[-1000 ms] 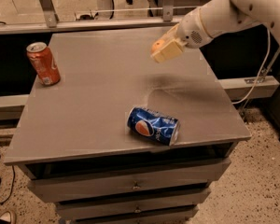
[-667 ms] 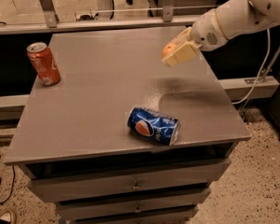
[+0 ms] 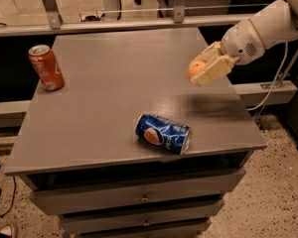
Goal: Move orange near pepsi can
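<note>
Since a second ago the jaws have drifted to the right and a little lower in my view, carrying the orange [image 3: 195,69] with them, while both cans have stayed where they were. Nearest me are the drawer fronts [image 3: 144,197] under the grey desk [image 3: 114,93], stacked one below the other. Just behind the front edge, the pepsi can [image 3: 163,133] lies on its side, its globe logo facing me and its silver end pointing to the right. Further back and to the right, the jaws hang in the air over the right side of the desk, closed on the orange, which peeks out on their left between the pale fingers [image 3: 212,71]; I see it clear of the surface and well apart from the pepsi can. A dark shadow [image 3: 208,105] sits on the desk under them. The white arm [image 3: 258,31] runs from there up to the top right corner. Toward the far left of the desk an orange-red soda can [image 3: 46,67] stands upright, well apart from everything else. Behind the desk a metal rail [image 3: 139,24] crosses the view
</note>
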`<state>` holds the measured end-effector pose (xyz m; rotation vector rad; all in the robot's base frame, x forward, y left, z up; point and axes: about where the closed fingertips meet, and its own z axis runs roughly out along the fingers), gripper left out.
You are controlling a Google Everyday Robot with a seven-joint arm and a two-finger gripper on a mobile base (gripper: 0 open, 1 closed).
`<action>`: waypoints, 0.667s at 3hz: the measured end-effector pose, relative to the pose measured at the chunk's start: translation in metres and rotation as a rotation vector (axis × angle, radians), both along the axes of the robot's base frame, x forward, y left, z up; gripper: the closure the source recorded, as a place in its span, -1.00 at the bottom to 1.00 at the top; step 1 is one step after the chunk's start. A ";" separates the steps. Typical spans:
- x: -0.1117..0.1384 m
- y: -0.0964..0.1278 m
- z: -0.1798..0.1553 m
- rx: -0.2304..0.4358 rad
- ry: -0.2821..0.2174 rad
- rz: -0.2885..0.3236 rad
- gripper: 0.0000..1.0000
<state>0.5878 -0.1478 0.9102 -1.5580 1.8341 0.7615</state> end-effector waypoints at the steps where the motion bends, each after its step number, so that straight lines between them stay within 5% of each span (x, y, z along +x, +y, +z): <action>1: 0.000 0.000 0.000 0.000 0.000 0.000 1.00; 2: 0.005 0.011 -0.008 -0.001 0.014 0.063 1.00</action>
